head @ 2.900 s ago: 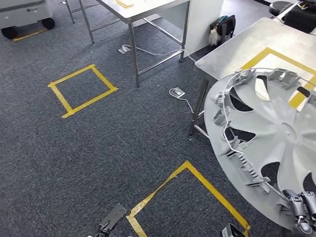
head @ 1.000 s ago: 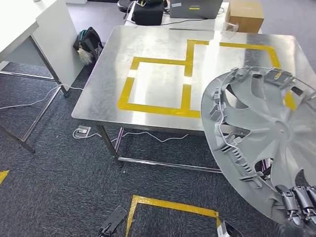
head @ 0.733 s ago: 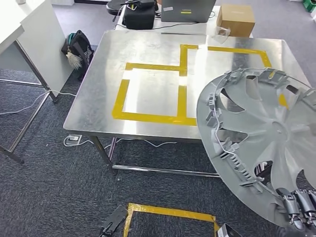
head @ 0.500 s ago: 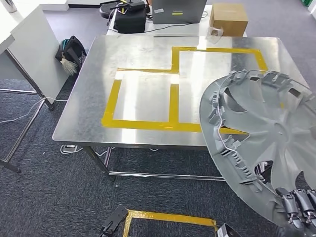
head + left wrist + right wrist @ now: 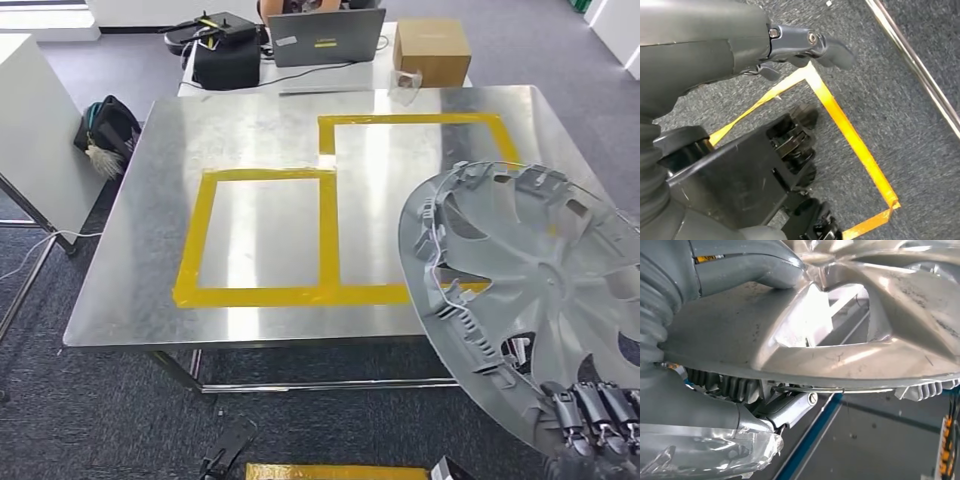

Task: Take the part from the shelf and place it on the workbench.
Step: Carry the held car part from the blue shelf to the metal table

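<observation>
A large silver wheel cover (image 5: 543, 290) hangs tilted at the right of the head view, its ribbed inner side toward me. My right hand (image 5: 592, 420) grips its lower rim, and its far edge overlaps the workbench's front right corner in the picture. Up close in the right wrist view the wheel cover (image 5: 851, 340) lies over the hand, with the thumb (image 5: 749, 267) pressed on its face. The steel workbench (image 5: 151, 280) carries two yellow tape squares (image 5: 260, 235). My left hand (image 5: 806, 45) hangs low over the carpet, fingers apart and holding nothing.
A laptop (image 5: 326, 38), a cardboard box (image 5: 430, 45) and a black bag (image 5: 225, 55) stand along the bench's far edge. A white table (image 5: 34, 140) and a dark backpack (image 5: 106, 130) are on the left. Yellow tape (image 5: 336, 471) marks the carpet near my feet.
The camera has turned and come closer: the workbench has shifted left and down and now spreads across the view. The wheel cover stays in my right hand.
</observation>
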Controlling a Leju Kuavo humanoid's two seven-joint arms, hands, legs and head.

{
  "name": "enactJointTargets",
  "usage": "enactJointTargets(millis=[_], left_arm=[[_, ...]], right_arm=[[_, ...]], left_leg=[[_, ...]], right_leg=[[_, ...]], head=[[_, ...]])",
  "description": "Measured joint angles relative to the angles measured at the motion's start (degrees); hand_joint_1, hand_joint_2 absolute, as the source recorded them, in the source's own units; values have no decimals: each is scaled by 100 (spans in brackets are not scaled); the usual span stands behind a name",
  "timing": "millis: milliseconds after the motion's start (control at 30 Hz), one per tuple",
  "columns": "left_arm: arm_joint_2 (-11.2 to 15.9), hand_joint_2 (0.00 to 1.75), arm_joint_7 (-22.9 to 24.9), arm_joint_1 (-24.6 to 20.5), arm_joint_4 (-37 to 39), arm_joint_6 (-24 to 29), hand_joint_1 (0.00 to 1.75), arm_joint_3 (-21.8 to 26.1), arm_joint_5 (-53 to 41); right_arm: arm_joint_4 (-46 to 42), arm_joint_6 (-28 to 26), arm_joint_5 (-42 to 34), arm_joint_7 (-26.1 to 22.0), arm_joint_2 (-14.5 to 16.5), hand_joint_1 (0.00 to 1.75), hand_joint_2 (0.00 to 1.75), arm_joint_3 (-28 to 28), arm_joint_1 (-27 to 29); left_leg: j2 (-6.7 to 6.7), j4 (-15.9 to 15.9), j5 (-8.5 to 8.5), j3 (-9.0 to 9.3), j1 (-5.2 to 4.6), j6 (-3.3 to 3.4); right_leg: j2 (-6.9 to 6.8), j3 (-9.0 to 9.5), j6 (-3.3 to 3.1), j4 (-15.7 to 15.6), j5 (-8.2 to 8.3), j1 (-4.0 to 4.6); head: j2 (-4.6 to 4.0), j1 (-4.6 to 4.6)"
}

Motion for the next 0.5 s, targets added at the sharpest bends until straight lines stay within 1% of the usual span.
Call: enactJointTargets(millis=[33,67,100,133,167,200,233,267,300,333,367,400,433,467,500], left_arm=[[-6,175,-8,-12,-8,-3,0,1,15],[-14,175,-16,-26,-15,-5,0,2,31],[-21,175,-23,-37,-19,-7,0,2,43],[-23,175,-29,-41,-22,-8,0,3,53],[-23,175,-34,-41,-23,-8,0,4,60],[-21,175,-39,-37,-23,-8,0,5,64],[-20,175,-43,-30,-23,-8,0,7,67],[-20,175,-48,-23,-23,-8,0,8,70],[-21,175,-54,-19,-23,-8,0,9,75],[-21,175,-59,-14,-23,-8,0,10,83],[-18,175,-64,-11,-23,-8,0,11,92],[-15,175,-69,-8,-23,-8,0,12,100],[-10,175,-75,-5,-26,-7,0,15,106],[-6,175,-80,-6,-29,-4,0,16,110],[-5,175,-84,-10,-33,-1,0,17,116]], right_arm=[[19,0,1,34,0,175,175,16,17],[39,0,-1,66,0,175,175,29,29],[62,0,-2,89,0,175,175,39,33],[83,0,-2,102,0,175,175,44,37],[103,0,-3,116,0,175,175,46,44],[125,0,-3,124,0,175,175,48,57],[145,0,-2,130,0,175,175,48,73],[165,1,-2,135,0,175,175,49,91],[183,1,-1,139,0,175,175,49,104],[198,1,-1,143,0,175,175,50,115],[212,1,-1,150,0,175,175,50,126],[230,0,-1,157,0,175,175,50,133],[248,0,-2,168,0,175,175,51,149],[264,1,-2,181,0,175,175,51,171],[279,1,-1,191,0,175,175,53,191]], left_leg=[[-2,-32,3,75,16,19],[-1,-52,-7,154,33,44],[0,-58,-34,233,48,69],[5,-61,-81,295,53,84],[6,-61,-134,351,56,96],[4,-61,-193,410,59,101],[-2,-61,-260,484,64,100],[-8,-61,-333,573,69,96],[-14,-61,-411,675,76,86],[-18,-61,-492,775,82,68],[-18,-56,-574,868,79,43],[-17,-54,-647,937,71,16],[-12,-63,-708,984,62,-13],[-9,-65,-739,1024,55,-45],[-6,-63,-745,1045,56,-72]], right_leg=[[-20,26,28,72,24,6],[-60,-25,61,244,44,9],[-105,-151,93,492,22,7],[-151,-363,123,812,-46,1],[-178,-606,145,1124,-175,-7],[-187,-842,162,1356,-366,-13],[-189,-1028,171,1460,-558,-16],[-189,-1142,177,1410,-670,-21],[-191,-1188,188,1224,-643,-29],[-201,-1188,202,931,-413,-41],[-237,-1170,219,643,-9,-55],[-271,-1147,199,418,319,-61],[-288,-1113,162,281,587,-59],[-295,-1091,107,237,706,-51],[-267,-1042,39,221,668,-47]], head=[[1,5],[0,22],[0,41],[0,55],[-1,67],[0,66],[0,64],[0,68],[0,68],[0,69],[0,74],[0,80],[0,72],[0,67],[0,54]])
